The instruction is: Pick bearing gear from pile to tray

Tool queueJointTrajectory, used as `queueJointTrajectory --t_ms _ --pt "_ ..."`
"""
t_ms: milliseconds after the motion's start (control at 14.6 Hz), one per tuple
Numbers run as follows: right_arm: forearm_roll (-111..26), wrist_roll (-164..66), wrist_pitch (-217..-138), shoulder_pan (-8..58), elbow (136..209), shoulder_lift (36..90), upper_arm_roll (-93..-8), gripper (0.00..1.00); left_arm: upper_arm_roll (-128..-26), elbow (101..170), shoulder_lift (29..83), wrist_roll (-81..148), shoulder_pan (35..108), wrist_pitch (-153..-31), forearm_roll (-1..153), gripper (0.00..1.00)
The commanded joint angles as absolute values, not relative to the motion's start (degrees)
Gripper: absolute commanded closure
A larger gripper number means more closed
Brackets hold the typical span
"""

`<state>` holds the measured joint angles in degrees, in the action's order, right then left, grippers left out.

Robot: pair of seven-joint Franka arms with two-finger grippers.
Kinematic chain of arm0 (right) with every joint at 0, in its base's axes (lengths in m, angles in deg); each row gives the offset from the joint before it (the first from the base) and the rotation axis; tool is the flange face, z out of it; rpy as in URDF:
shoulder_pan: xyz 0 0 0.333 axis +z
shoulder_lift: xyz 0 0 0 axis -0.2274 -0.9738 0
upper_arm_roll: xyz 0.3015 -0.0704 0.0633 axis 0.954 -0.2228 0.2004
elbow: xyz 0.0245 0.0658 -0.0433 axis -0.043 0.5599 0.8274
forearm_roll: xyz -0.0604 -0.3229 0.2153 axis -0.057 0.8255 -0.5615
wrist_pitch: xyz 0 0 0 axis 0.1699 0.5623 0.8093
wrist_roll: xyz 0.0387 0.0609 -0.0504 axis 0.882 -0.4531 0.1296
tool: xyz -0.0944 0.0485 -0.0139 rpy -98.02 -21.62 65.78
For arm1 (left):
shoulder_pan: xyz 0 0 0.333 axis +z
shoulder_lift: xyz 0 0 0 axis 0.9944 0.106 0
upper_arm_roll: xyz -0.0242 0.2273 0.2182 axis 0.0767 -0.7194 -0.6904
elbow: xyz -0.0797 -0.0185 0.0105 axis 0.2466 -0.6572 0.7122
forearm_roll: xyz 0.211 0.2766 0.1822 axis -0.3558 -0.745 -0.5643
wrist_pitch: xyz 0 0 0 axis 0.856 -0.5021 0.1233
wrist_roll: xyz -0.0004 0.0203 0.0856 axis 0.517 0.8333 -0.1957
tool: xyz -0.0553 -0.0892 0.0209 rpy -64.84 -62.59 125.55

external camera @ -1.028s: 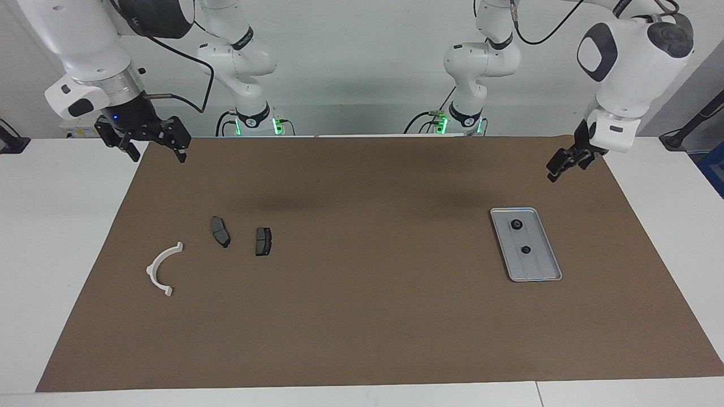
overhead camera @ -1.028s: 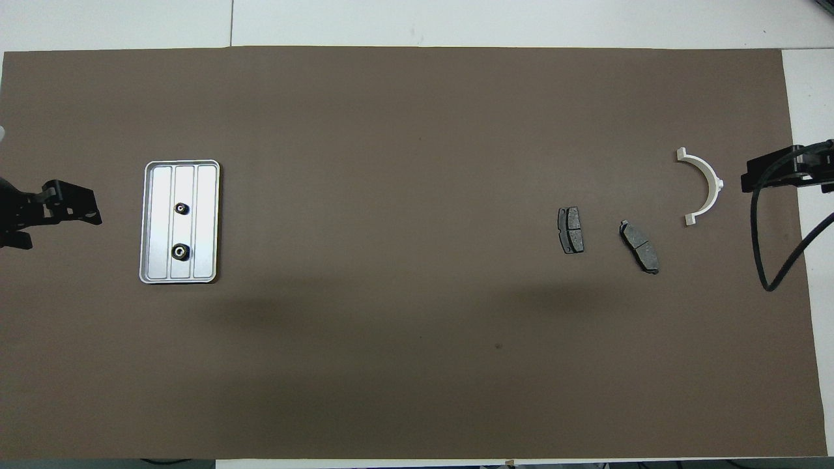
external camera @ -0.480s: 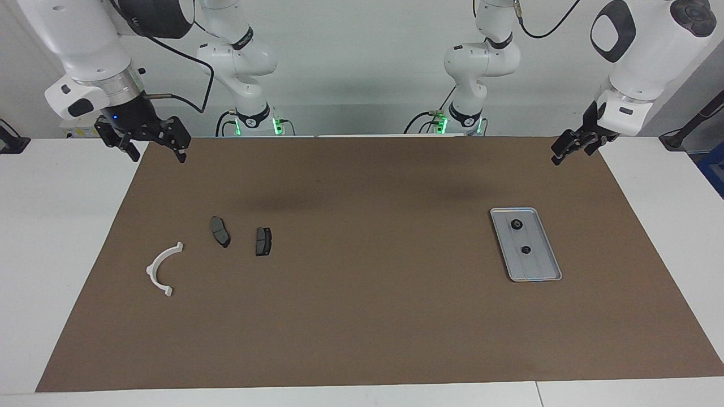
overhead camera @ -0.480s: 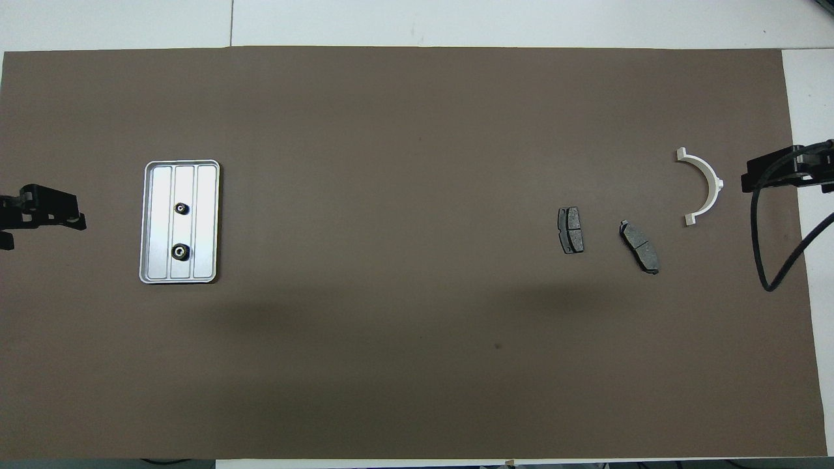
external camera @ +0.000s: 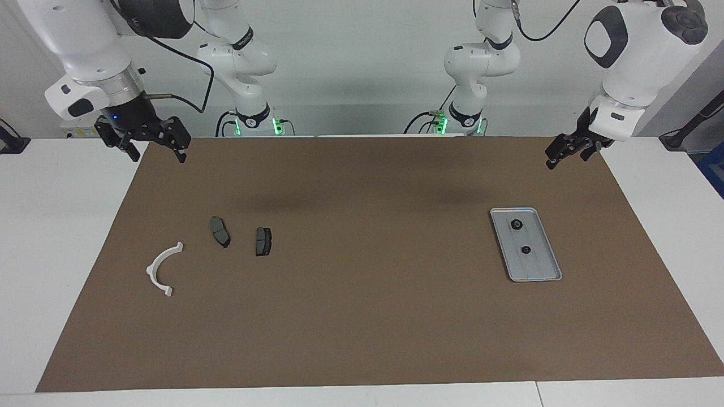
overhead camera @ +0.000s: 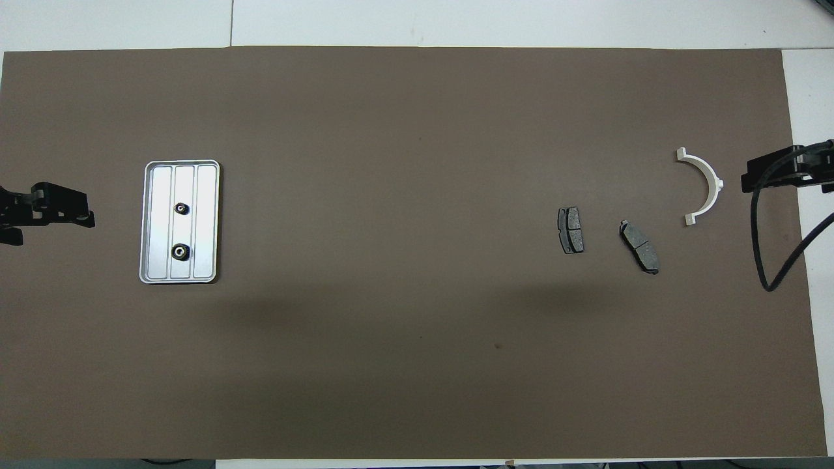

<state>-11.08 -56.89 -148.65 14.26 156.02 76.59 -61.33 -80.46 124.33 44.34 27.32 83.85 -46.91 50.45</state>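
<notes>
Brown mat (external camera: pixel 362 265) covers the white table (external camera: pixel 56 226), and toward the left arm's end sits the ridged silver tray (external camera: pixel 540 271) with two small black bearing gears (external camera: pixel 516 224) inside, one nearer the robots than the other, apart. Toward the right arm's end lie the white half-ring bracket (external camera: pixel 161 270) and two dark grey brake pads (external camera: pixel 220 231), all apart from one another. Left gripper (external camera: pixel 557 156) hangs released over the mat edge near the tray, right gripper (external camera: pixel 150 144) spread open and empty over the mat edge; white wall at the robots' end.
</notes>
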Motion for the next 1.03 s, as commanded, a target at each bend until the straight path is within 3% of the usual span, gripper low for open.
queueJointTrajectory --t_ms 0,959 --pt "-10.42 -55.08 -149.05 14.29 157.44 77.91 -61.41 0.00 -79.37 120.65 45.20 26.27 84.80 -45.47 51.12 0.00" --pt "-9.98 -55.08 -148.87 14.46 157.35 78.00 -61.41 0.00 -78.04 120.64 44.76 26.18 84.97 -45.73 51.21 0.00"
